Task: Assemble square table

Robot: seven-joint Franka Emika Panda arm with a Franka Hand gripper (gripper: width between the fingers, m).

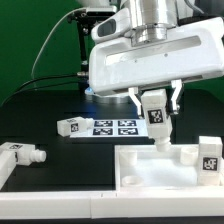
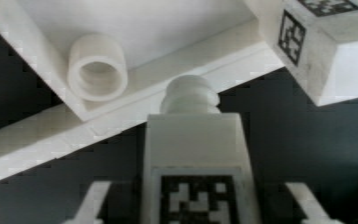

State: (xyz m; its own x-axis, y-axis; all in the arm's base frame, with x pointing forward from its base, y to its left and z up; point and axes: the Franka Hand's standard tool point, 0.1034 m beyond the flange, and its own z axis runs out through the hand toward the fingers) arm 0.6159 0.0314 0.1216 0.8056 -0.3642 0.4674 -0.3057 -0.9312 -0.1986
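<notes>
Hanging over the black tabletop (image 1: 40, 105), the arm's two-finger gripper (image 1: 157, 108) is clamped on a stubby white plastic leg with a black-and-white square tag (image 1: 158, 128). It holds the leg upright with the peg end down, its jaws set narrow against the leg's sides.

From the exterior view, the held leg sits just above the far rim of the white plastic square panel with the raised rim (image 1: 150, 172), which lies at the front of the table. A second tagged white leg (image 1: 208, 155) stands upright in the panel's corner on the exterior view's right. Two more white legs lie on their sides, one beside the marker board (image 1: 112, 127) at (image 1: 72, 127) and one far off on the exterior view's left (image 1: 22, 155).

The wrist view gives what that angle hides. The held leg's rounded peg (image 2: 188, 95) is near the panel's round corner socket (image 2: 101, 70) but not in it, lying over the rim (image 2: 194, 72) beside it. Both fingers (image 2: 96, 205) flank the leg's tagged face. Whether the peg touches the rim, I cannot tell.
</notes>
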